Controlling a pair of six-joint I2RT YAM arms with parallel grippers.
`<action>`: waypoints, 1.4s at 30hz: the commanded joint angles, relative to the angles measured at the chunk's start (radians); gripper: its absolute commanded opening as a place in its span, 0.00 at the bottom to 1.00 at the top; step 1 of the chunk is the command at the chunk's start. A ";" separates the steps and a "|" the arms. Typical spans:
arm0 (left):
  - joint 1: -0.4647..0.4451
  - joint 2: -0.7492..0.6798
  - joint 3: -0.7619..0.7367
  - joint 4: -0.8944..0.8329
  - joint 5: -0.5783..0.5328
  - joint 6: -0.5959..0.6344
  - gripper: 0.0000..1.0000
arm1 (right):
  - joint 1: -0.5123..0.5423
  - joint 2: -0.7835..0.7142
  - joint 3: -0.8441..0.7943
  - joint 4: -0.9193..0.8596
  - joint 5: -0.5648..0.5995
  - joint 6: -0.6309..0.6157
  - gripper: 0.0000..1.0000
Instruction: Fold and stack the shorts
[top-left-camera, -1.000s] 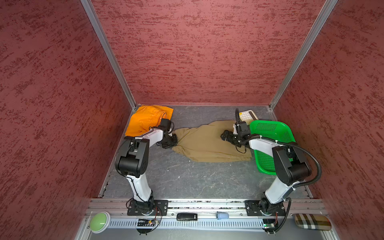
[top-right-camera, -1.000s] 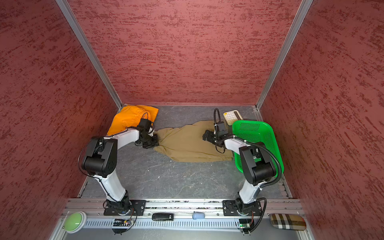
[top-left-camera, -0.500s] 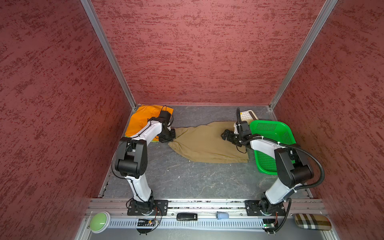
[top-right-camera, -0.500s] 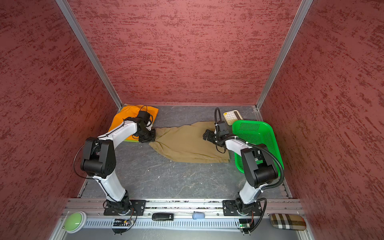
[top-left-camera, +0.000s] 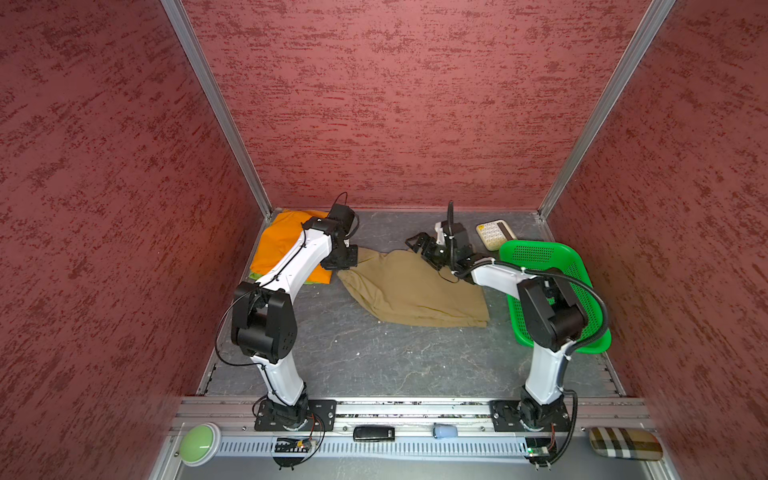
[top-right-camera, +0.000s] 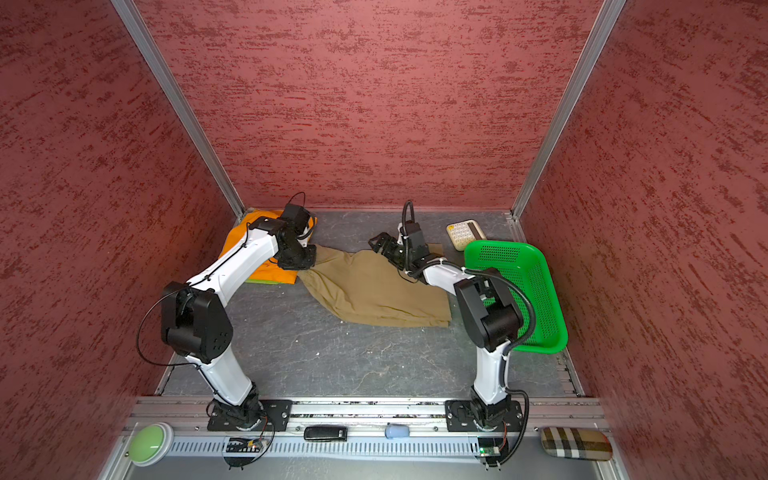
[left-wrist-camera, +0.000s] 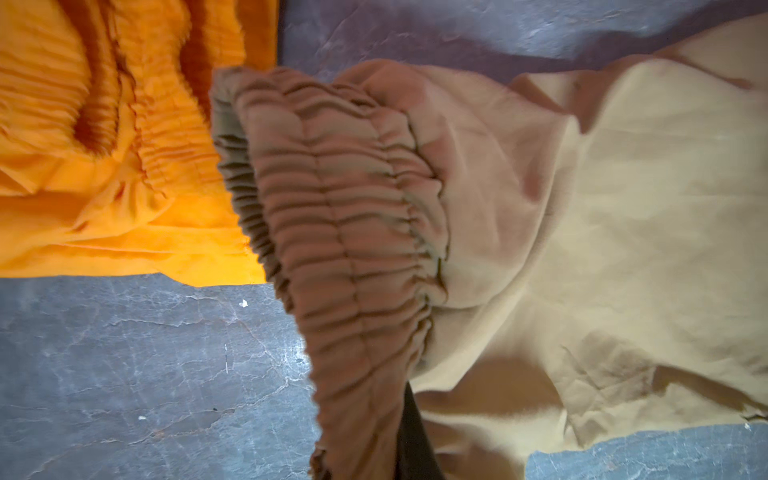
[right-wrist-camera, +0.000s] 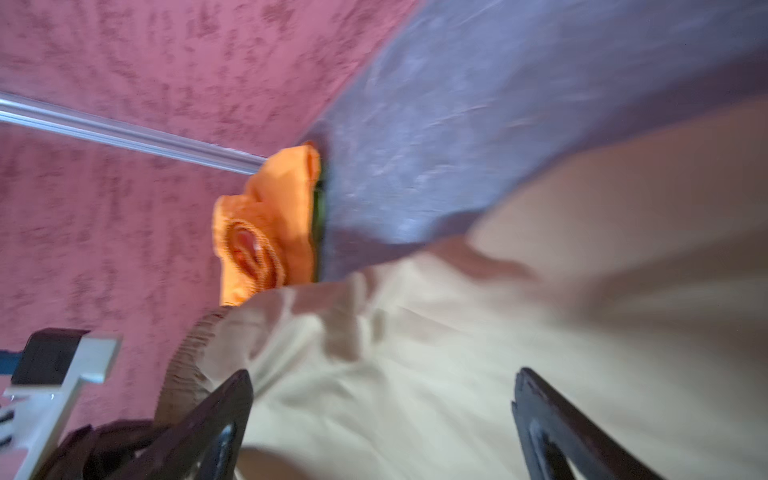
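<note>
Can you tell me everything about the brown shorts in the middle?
The tan shorts are soft, wrinkly cloth with a bunched elastic waistband. They lie mostly flat on the grey table, between the orange shorts and the green basket. The left gripper is shut on the waistband corner, lifting it a little. The open right gripper hangs over the far edge.

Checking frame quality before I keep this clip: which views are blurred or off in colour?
Right wrist view: motion-blurred throughout, khaki shorts and orange shorts smeared. Left wrist view: mostly sharp, the khaki waistband shadowed and tinted reddish. Both top views: sharp, evenly lit, walls stretched toward the edges.
</note>
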 joint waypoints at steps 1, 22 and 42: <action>-0.007 0.005 0.047 -0.033 -0.058 0.022 0.00 | 0.011 0.103 0.078 0.116 -0.024 0.132 0.99; 0.181 -0.016 0.012 0.112 0.188 -0.031 0.00 | 0.008 0.147 0.339 -0.172 -0.022 -0.162 0.99; 0.188 -0.014 0.053 0.121 0.224 -0.050 0.00 | 0.307 -0.067 -0.331 0.148 0.035 0.069 0.99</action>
